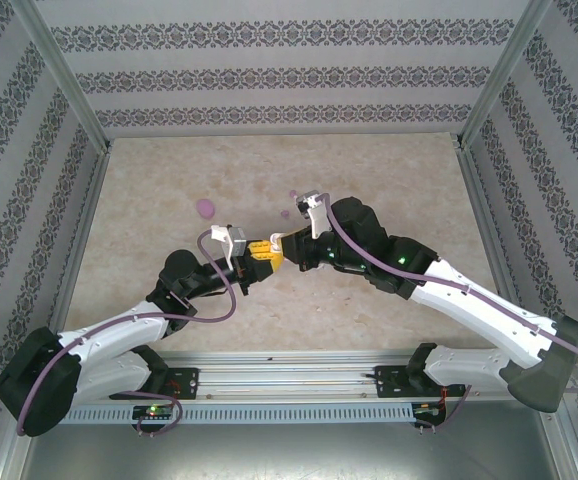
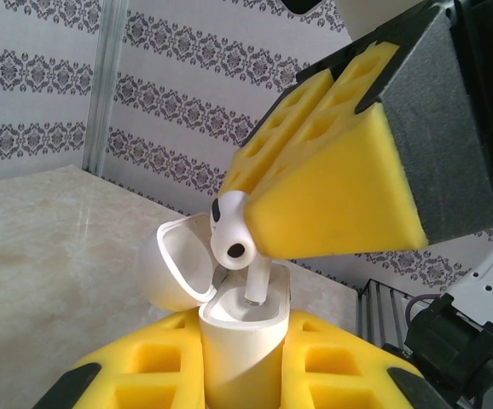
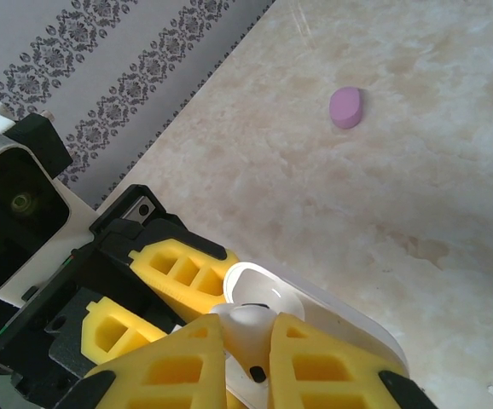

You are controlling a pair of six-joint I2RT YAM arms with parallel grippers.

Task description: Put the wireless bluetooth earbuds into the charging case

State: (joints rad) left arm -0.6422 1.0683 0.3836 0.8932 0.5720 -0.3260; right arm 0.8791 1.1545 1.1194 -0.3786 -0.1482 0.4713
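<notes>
My left gripper (image 2: 242,371) is shut on the white charging case (image 2: 238,345), which stands upright with its lid (image 2: 171,271) hinged open to the left. My right gripper (image 3: 248,362) is shut on a white earbud (image 3: 252,328), pinched between its yellow pads. In the left wrist view this earbud (image 2: 231,228) hangs from the right gripper's fingers (image 2: 340,200), and its stem reaches down into the case's opening. From above, both grippers meet at the table's middle, left gripper (image 1: 256,252) against right gripper (image 1: 276,247). The case (image 3: 332,311) lies under the bud.
A small purple oval piece (image 1: 205,208) lies on the beige table (image 1: 169,180) to the far left of the grippers, also in the right wrist view (image 3: 345,107). Tiny pale purple bits (image 1: 290,196) lie beside the right wrist. Patterned walls enclose the table.
</notes>
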